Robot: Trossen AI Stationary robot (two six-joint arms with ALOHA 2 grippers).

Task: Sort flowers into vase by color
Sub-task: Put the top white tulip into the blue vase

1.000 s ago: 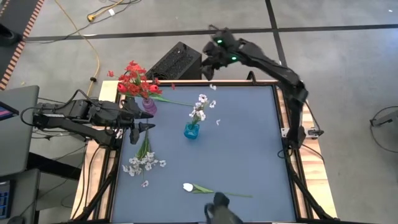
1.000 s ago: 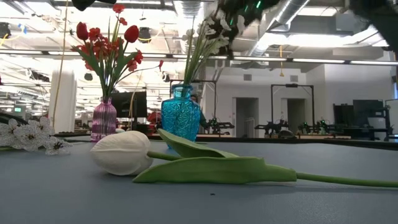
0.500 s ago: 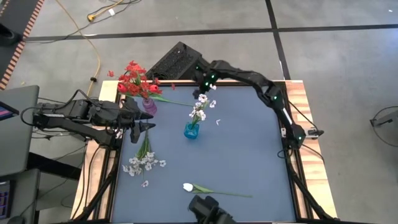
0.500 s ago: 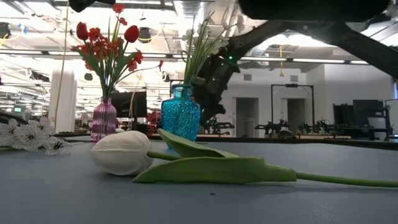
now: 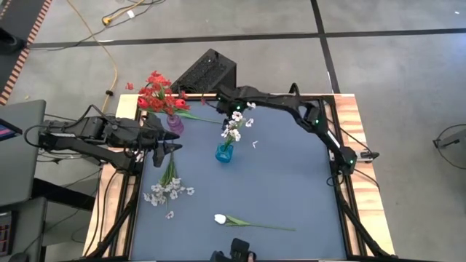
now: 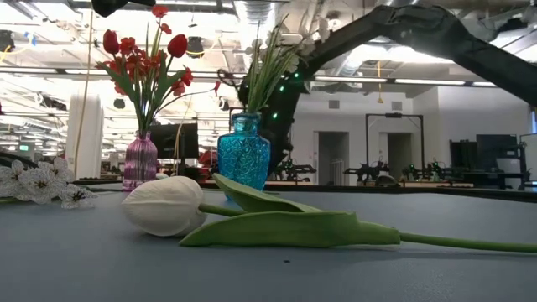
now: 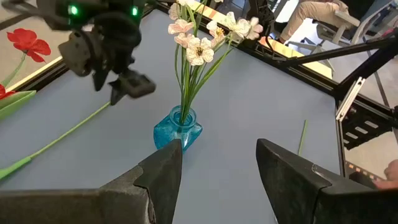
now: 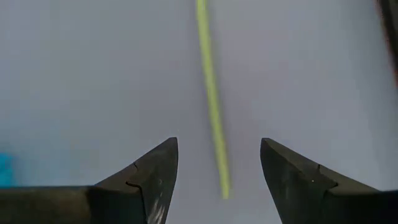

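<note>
My right gripper (image 5: 224, 113) is open and points down over the far left of the table, between the pink vase (image 5: 173, 122) of red flowers and the blue vase (image 5: 224, 153) of white blossoms. Its fingers stand on either side of the free end of a green stem (image 8: 211, 106) that lies flat on the table and reaches back to the pink vase; they do not touch it. My left gripper (image 5: 169, 148) is open and empty at the table's left edge. A white blossom spray (image 5: 169, 191) and a white tulip (image 5: 220, 218) lie on the table.
The blue vase stands close to my right gripper on its near side, and its blossoms (image 7: 199, 37) rise beside the arm. A loose white petal (image 5: 255, 143) lies right of the blue vase. A black box (image 5: 207, 73) sits beyond the far edge.
My right arm has swung in from beyond the table's far edge, toward the left and near side, and has come down over the green stem beside the pink vase. The flowers and vases have stayed where they were.
</note>
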